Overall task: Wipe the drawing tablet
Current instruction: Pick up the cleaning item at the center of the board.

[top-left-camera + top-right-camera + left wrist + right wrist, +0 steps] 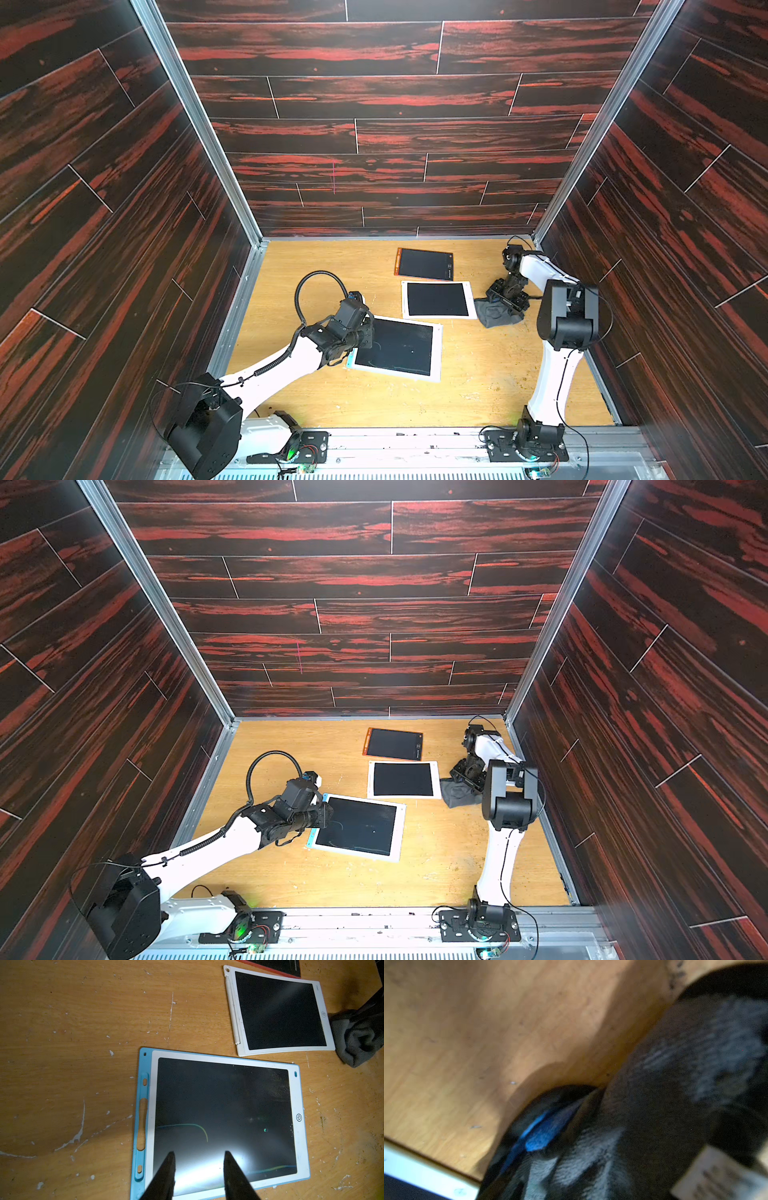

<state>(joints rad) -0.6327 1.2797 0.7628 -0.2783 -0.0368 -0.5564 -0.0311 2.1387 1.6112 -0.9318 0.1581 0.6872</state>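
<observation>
Wiping not begun: drawing tablet [395, 348] shows marks [187, 1124], left gripper [199, 1153] hovers above it, apart and empty; right gripper [505, 297] meets cloth [494, 316] at 2 o'clock, closure not discernible.

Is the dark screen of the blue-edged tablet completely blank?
No, the left wrist view shows a curved green line and a small dot on the screen of the blue-edged tablet.

We can read only one sign: a circled power symbol [298, 1117] on the white bezel of the blue-edged rectangular drawing tablet [223, 1120], right of centre in the left wrist view. Small print on the white-framed tablet [278, 1012], the orange-edged black tablet [274, 965] and the grey fleecy cloth [664, 1095]'s white tag [716, 1176] is too blurred for us.
</observation>
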